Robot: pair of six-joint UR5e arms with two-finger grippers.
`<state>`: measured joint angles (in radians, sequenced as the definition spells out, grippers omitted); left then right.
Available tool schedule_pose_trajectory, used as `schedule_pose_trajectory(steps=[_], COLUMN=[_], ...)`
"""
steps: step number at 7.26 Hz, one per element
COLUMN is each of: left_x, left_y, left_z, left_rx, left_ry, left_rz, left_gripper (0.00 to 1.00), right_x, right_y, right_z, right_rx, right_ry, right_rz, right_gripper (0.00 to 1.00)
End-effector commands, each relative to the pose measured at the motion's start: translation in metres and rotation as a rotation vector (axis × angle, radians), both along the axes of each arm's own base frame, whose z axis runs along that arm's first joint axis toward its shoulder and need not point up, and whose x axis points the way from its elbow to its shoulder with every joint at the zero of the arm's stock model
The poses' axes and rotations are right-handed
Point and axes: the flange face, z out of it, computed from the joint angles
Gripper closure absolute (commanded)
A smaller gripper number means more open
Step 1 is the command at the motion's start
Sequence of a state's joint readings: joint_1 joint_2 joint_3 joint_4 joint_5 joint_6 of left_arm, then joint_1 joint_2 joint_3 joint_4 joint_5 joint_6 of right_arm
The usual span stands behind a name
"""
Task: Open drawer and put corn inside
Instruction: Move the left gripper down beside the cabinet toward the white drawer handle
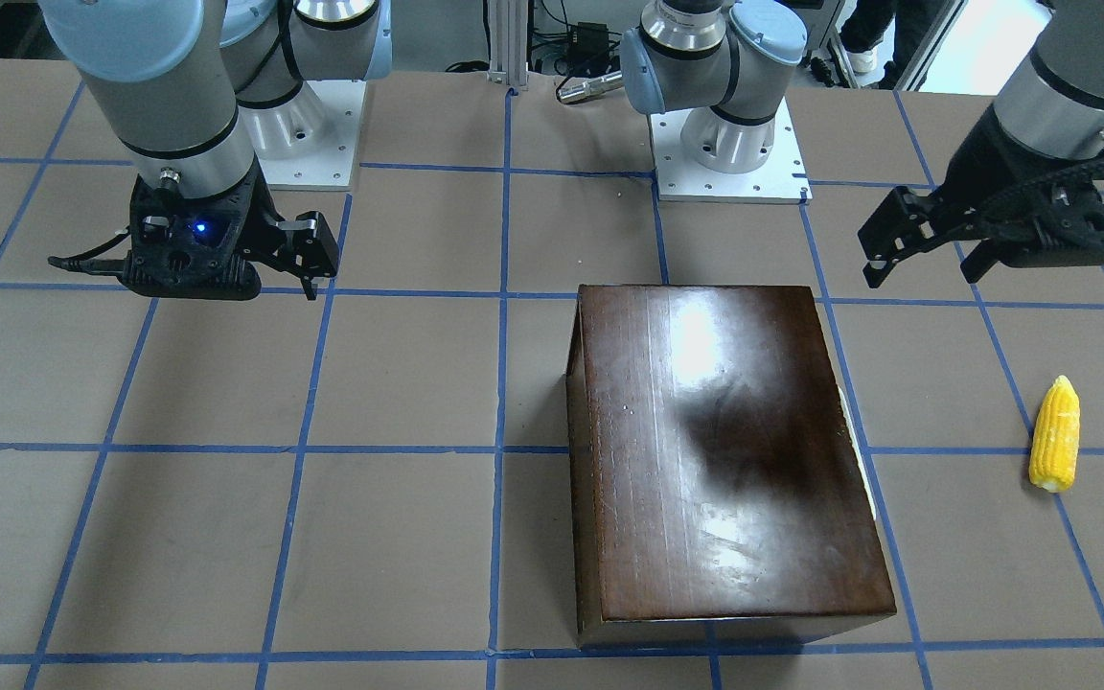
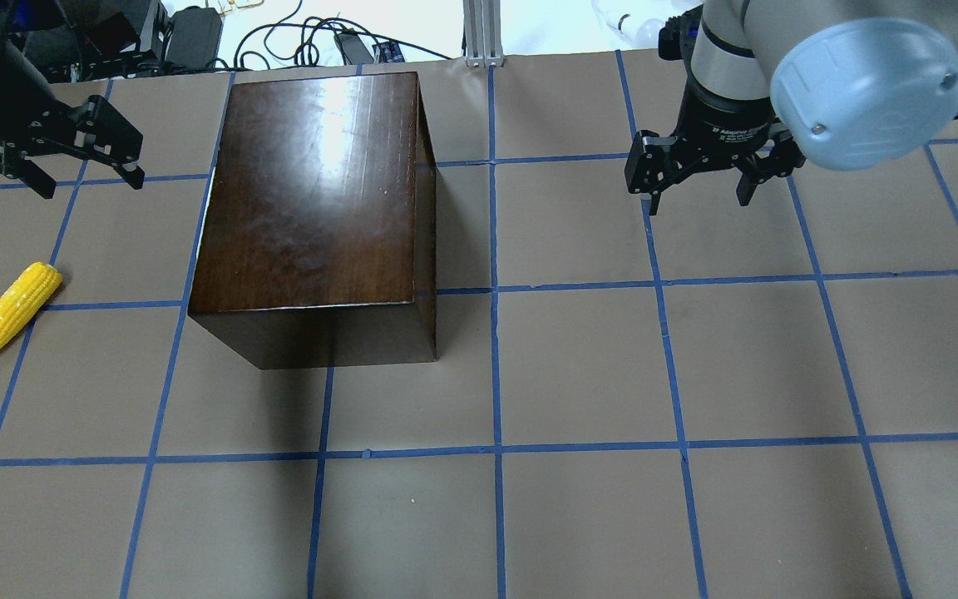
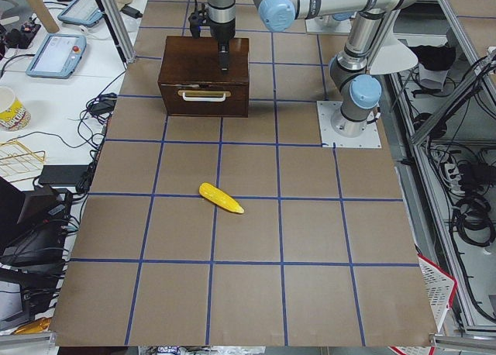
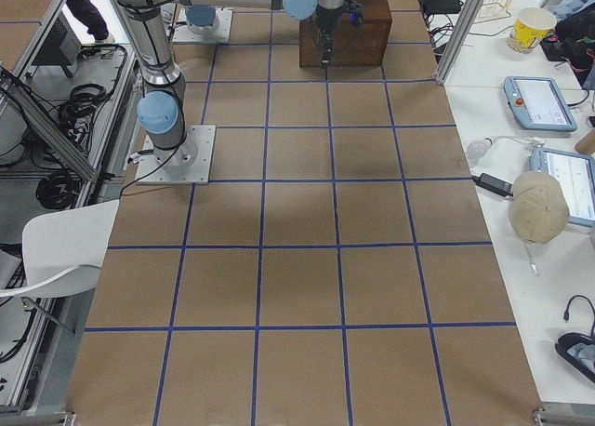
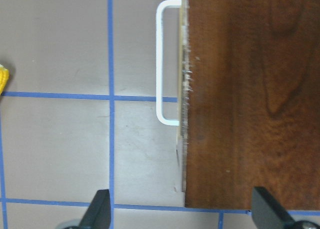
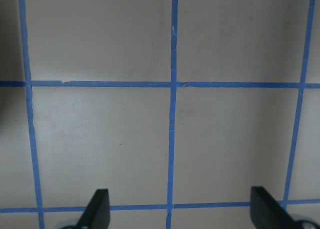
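Observation:
The glossy dark-brown box (image 2: 313, 191) stands on the table, also in the front view (image 1: 724, 450). Its drawer (image 3: 204, 96) is shut, with a pale pull (image 5: 162, 64) facing my left side. The yellow corn (image 2: 12, 312) lies on the table left of the box, apart from it, and shows in the front view (image 1: 1056, 434) and the left side view (image 3: 221, 198). My left gripper (image 2: 92, 183) is open and empty, hovering by the box's near left corner; its wrist view (image 5: 182, 211) looks down on the pull. My right gripper (image 2: 698, 202) is open and empty, right of the box.
The table (image 2: 579, 374) is brown with a blue tape grid. Both arm bases (image 1: 729, 144) stand at the robot's edge. Cables and power bricks (image 2: 196, 37) lie beyond the far edge. Side benches hold tablets (image 3: 54, 54) and a cup.

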<state>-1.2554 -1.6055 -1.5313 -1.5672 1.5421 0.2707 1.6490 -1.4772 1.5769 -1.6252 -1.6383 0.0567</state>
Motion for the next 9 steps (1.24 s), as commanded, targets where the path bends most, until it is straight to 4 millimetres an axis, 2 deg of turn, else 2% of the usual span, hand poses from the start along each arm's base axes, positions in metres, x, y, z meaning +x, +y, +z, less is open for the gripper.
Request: schedule_pose_trajectory(steps=[1, 3, 6, 9], left_x=[0.055, 0.082, 0.087, 0.090], left_y=[-0.012, -0.023, -0.049, -0.062], left_z=[-0.025, -0.048, -0.103, -0.137], left_rx=[0.002, 0.000, 0.007, 0.038], left_ry=[0.084, 0.120, 0.259, 0.319], left_rz=[-0.087, -0.181, -0.190, -0.181], left_gripper=[0.00, 0.00, 0.00, 0.00], right_x=[0.000, 0.000, 0.000, 0.000], right_y=[0.000, 0.000, 0.000, 0.000], right_z=[0.000, 0.000, 0.000, 0.000], right_rx=[0.001, 0.001, 0.001, -0.001], right_ry=[0.000, 0.000, 0.000, 0.000], right_rz=[0.000, 0.000, 0.000, 0.000], right_gripper=[0.00, 0.00, 0.00, 0.00])
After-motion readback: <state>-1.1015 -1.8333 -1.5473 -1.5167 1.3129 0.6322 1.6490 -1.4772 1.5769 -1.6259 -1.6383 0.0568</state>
